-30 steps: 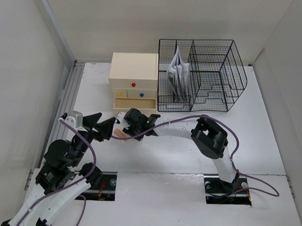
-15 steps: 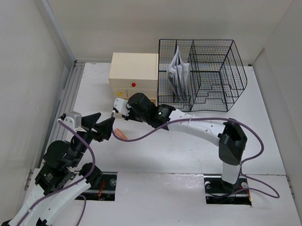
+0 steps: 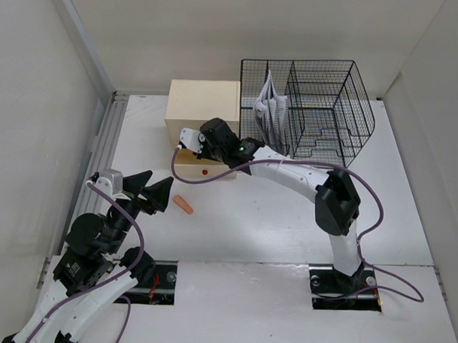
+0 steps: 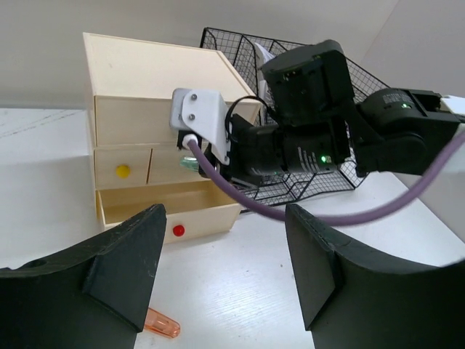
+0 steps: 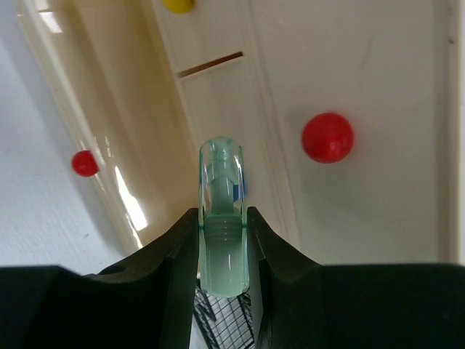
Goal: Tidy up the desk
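Presently, right pincer (image 5: pixel 220 219) clamped on green tube (image 5: pixel 220 178), desk (image 3: pixel 287 219) below, left pincer (image 4: pixel 224 218) agape.

Left hand (image 4: pixel 225 269) wide open; right arm (image 3: pixel 289 173) outstretched, right hand (image 5: pixel 221 231) tight on green tube (image 5: pixel 220 174).

No readable text, labels or numbers

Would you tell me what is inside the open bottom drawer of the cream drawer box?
Where visible, the bottom drawer shows only bare cream floor and walls. The right gripper, shut on a translucent green item, hangs over it and covers part of the interior.
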Available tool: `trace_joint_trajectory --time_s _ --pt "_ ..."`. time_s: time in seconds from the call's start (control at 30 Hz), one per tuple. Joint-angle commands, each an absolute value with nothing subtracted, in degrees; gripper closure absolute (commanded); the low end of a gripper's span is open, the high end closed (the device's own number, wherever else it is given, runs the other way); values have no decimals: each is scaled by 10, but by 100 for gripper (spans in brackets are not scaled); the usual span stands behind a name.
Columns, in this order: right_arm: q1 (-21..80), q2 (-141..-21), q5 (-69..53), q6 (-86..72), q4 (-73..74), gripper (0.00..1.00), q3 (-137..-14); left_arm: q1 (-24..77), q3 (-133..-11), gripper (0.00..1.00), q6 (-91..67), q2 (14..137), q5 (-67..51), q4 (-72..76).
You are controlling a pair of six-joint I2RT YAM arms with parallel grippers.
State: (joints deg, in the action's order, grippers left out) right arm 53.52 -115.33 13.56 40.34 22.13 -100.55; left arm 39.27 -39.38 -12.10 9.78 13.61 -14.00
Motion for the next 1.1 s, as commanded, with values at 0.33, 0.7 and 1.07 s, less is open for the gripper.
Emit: trace_joint_trajectory --time_s 0.33,0.7,1.07 --pt "513 -1178 25 417 260 92 -1059 392 -396 36 -118 98 145 -120" --pt "513 -1193 18 395 272 62 -1071 392 -396 36 -118 92 145 -120" --pt "513 -1175 18 379 267 46 -1077 392 -396 36 -118 92 145 -120"
